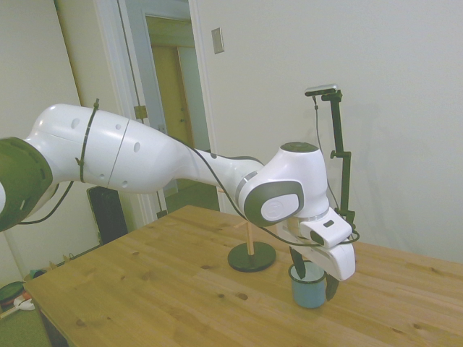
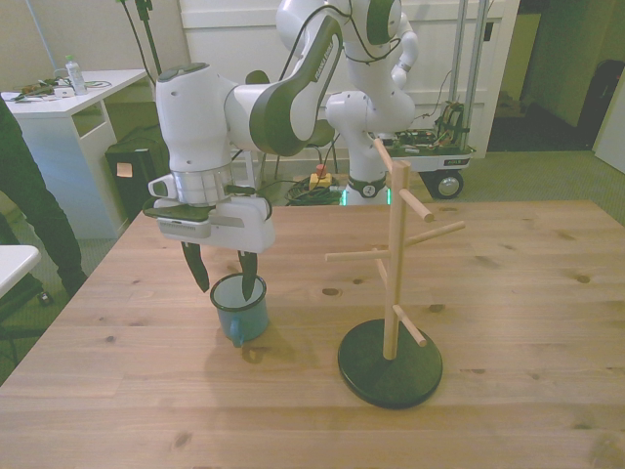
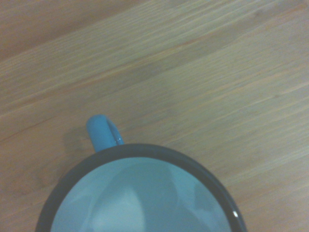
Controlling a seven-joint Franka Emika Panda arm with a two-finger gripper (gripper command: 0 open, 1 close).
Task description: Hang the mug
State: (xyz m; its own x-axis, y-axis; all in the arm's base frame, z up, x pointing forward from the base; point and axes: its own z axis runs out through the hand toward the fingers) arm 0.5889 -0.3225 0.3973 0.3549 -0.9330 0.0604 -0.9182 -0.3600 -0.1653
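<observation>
Front view shows the mug (image 2: 241, 309) upright on the table (image 2: 508, 293), at nine o'clock from the rack (image 2: 394, 293). Over it the end effector (image 2: 223, 271) points down, fingers apart, one inside the rim, one outside. Behind, the white arm (image 2: 283, 98) bends low.

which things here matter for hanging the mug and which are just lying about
For the job:
- mug, upright on the table
- wooden rack with pegs, beside it
- tool, open, one finger inside the mug's rim

Just about:
- white desk with clutter
- person at the edge
- wheeled cart behind
</observation>
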